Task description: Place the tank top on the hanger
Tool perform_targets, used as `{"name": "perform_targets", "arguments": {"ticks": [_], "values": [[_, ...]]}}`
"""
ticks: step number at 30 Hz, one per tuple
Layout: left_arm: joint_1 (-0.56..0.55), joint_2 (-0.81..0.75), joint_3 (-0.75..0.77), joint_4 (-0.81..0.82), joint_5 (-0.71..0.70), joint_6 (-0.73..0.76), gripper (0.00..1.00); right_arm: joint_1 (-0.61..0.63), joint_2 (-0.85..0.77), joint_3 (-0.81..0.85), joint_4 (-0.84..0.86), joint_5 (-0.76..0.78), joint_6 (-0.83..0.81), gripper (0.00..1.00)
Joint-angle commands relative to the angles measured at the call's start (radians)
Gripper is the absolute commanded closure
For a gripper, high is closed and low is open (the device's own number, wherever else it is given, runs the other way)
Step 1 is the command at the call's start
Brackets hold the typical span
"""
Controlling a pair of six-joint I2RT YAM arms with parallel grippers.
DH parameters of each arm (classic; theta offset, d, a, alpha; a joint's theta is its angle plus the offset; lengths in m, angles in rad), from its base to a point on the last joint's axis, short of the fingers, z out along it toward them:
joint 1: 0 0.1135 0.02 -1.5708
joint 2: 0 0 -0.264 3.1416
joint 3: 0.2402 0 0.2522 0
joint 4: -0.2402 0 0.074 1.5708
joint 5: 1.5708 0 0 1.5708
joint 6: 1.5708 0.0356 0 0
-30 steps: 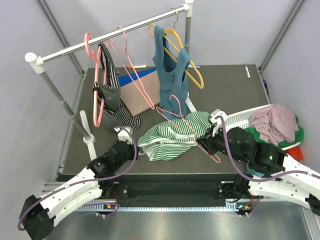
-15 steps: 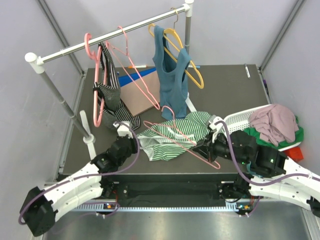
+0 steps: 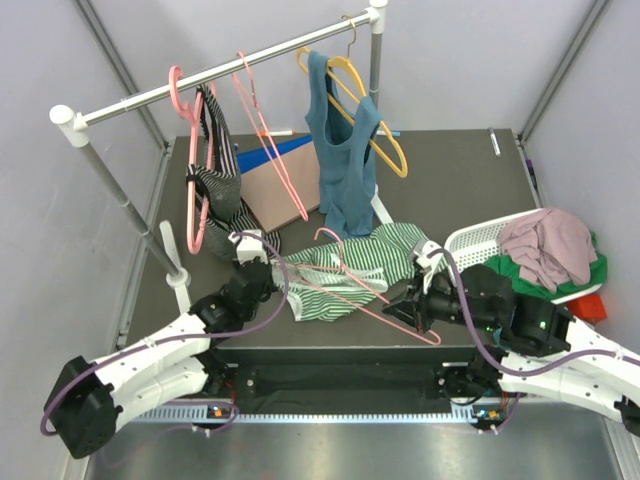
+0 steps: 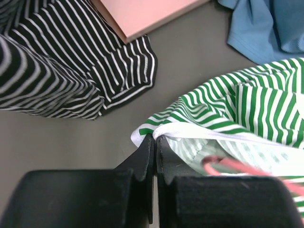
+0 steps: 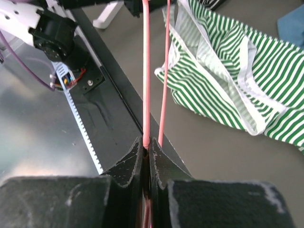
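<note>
The green-and-white striped tank top [image 3: 350, 262] lies crumpled on the dark table, near the front middle. My left gripper [image 3: 270, 270] is shut on the white-trimmed left edge of the top [image 4: 247, 102], fingertips pinched together [image 4: 155, 137]. My right gripper [image 3: 405, 303] is shut on a rod of the thin pink hanger [image 3: 368, 283], which lies slanted across the top with its hook toward the far left. In the right wrist view the hanger's rods [image 5: 146, 71] run away from the jaws, beside the top [image 5: 237, 71]. A bit of the hanger [image 4: 223, 165] shows in the left wrist view.
A clothes rack [image 3: 220, 72] stands at the back with pink hangers, a black-and-white striped garment [image 3: 222, 200] and a teal tank top [image 3: 345, 150] on a yellow hanger [image 3: 385, 145]. A tan board [image 3: 280, 195] lies under it. A white basket [image 3: 480, 240] of clothes sits at right.
My left gripper has moved forward and up to the top's left edge and shut on its trim. My right gripper has carried the hanger leftward and lower across the top.
</note>
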State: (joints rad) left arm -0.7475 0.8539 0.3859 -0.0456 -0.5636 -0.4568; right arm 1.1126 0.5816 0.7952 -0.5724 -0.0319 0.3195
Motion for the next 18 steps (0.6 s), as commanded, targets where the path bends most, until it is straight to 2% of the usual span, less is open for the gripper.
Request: {"name": "perform_targets", "arguments": {"ticks": [1, 13, 18], "values": [[0.004, -0.009, 0.044, 0.024, -0.067, 0.032, 1.0, 0.01, 0.021, -0.043, 0.078, -0.031, 0.018, 1.0], [0.004, -0.082, 0.039, 0.038, 0.067, 0.115, 1.0, 0.01, 0.093, -0.074, 0.181, -0.013, -0.025, 1.0], [0.004, -0.119, 0.038, 0.026, 0.106, 0.147, 1.0, 0.01, 0.096, -0.062, 0.175, -0.005, -0.036, 1.0]]}}
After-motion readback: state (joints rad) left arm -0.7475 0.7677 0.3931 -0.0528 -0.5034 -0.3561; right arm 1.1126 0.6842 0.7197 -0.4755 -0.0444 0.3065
